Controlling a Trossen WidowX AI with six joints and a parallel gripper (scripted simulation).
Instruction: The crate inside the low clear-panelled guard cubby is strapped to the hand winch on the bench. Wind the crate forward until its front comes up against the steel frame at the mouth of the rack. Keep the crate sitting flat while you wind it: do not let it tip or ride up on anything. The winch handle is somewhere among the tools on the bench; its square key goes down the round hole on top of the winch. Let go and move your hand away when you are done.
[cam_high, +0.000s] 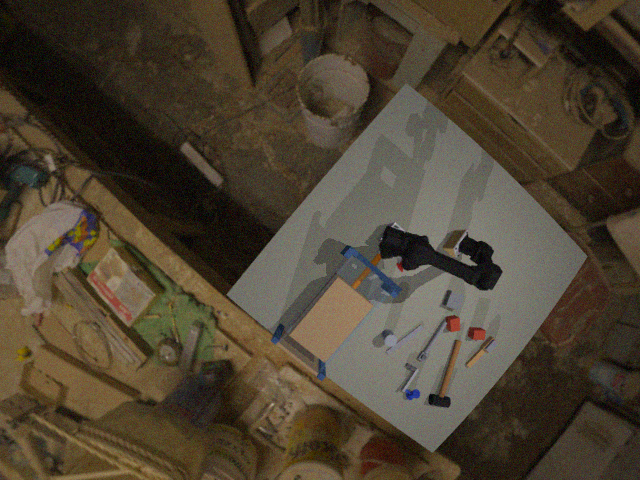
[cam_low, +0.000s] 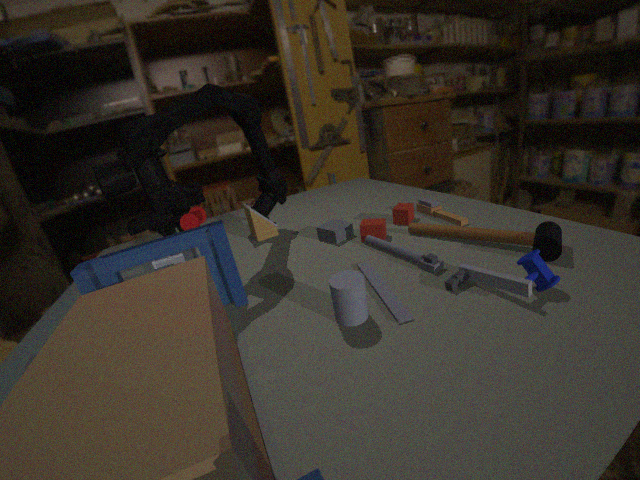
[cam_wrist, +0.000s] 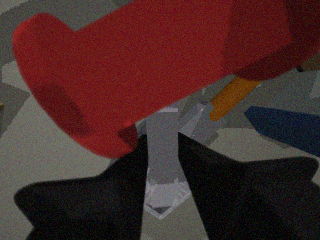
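Note:
The tan crate (cam_high: 330, 320) (cam_low: 144, 335) sits in the guard cubby; its top looks flat. Its front stands back from the blue steel frame (cam_high: 389, 282) (cam_low: 225, 263) (cam_wrist: 290, 129), with a gap between. An orange strap (cam_high: 367, 271) (cam_wrist: 232, 97) runs from the crate toward the winch. My gripper (cam_wrist: 161, 137) is shut on the winch handle's grey arm (cam_wrist: 162, 162), over the winch. The handle's red knob (cam_high: 400, 267) (cam_low: 192, 218) (cam_wrist: 150, 65) is beside the fingers. The black arm mostly hides the winch in the top view, and whether the key is in its hole is hidden.
Near the cubby are a grey cylinder (cam_high: 389, 338) (cam_low: 348, 302) and flat strip (cam_low: 385, 294). Further off are a grey ratchet bar (cam_low: 395, 250), a blue-knobbed crank (cam_low: 496, 280), a mallet (cam_high: 451, 366) and red blocks (cam_high: 452, 323) (cam_high: 476, 333). A tan wedge (cam_low: 262, 225) stands by the arm's base.

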